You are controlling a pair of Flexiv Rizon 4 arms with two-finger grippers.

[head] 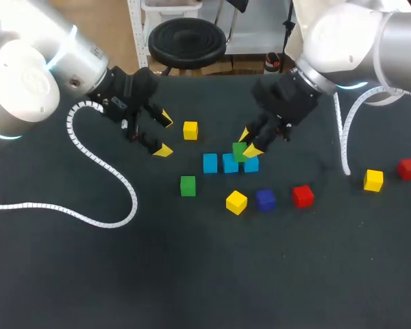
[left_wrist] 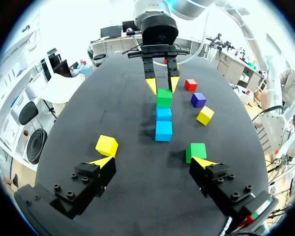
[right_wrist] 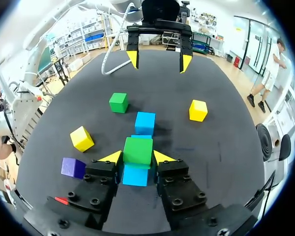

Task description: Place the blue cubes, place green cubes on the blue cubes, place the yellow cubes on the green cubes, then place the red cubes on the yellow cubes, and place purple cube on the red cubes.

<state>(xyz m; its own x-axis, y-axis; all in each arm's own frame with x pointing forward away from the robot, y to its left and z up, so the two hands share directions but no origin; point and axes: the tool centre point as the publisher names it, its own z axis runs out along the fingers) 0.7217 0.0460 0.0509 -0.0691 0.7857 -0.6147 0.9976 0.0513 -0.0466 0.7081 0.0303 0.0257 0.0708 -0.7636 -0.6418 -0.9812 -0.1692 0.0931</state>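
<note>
Between the yellow-tipped fingers of the right gripper (right_wrist: 136, 157), pinched from two sides: a small solid green cube (right_wrist: 138, 150). Narrow set, no wider than the block itself. Directly under it, touching or just above, cannot tell which: the row of three small bright blue cubes (head: 230, 163). Long axis of that row straight ahead of the fingers in the right wrist view, crosswise on the dark table (head: 192, 274) in the head view. Held over the end of the row nearer the right arm; exactly which blue block below, hard to say. Judged as the placing step for the first green, with only a short lowering and a release left, square to the row.

Further out, well apart from the row: the left gripper (left_wrist: 152, 161), spread wide, holding nothing. Just beside one fingertip, a second green cube (left_wrist: 196, 152); just beside the other, a yellow cube (left_wrist: 106, 145). Nearer to that loose green than the right arm, so likely the better choice for the next pick. Near the row, on its robot-ward side: another yellow cube (head: 236, 202), a dark purple cube (head: 265, 199), a red cube (head: 302, 196).
</note>
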